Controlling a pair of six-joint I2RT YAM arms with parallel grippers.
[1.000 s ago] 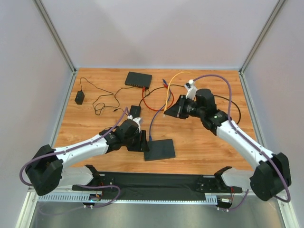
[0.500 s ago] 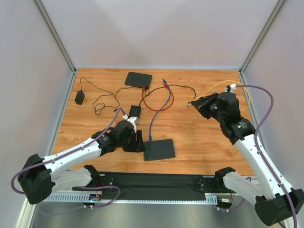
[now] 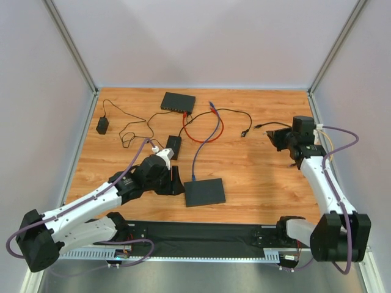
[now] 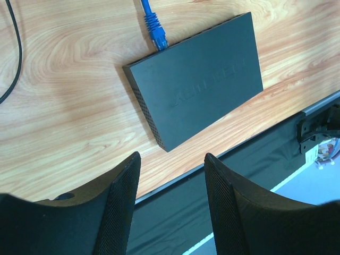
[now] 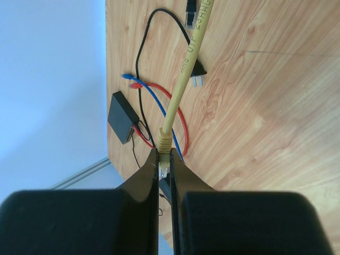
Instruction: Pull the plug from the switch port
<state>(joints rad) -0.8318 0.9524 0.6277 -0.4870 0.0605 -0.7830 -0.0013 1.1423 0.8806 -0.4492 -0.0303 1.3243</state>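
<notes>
Between the right jaws, pinched tight from both sides, sits the yellow plug (image 5: 164,158), with its yellow cable (image 5: 187,64) running straight ahead of them over the counter (image 5: 255,117). The plug is in no port. These jaws hold it close to the counter's right edge, well apart from every switch. Ahead of them, just beside the cable, lies a black power plug (image 5: 197,74). Farther ahead and to their left, a red cable (image 5: 186,133) loops near a small black box (image 5: 123,118).

The left jaws stand spread with nothing between them, hovering over the counter's near edge. Ahead of them lies the flat dark switch (image 4: 199,87), with a blue plug (image 4: 155,29) seated in its far side. They do not touch it. A second switch (image 3: 178,102) lies well beyond them, toward the back of the counter.
</notes>
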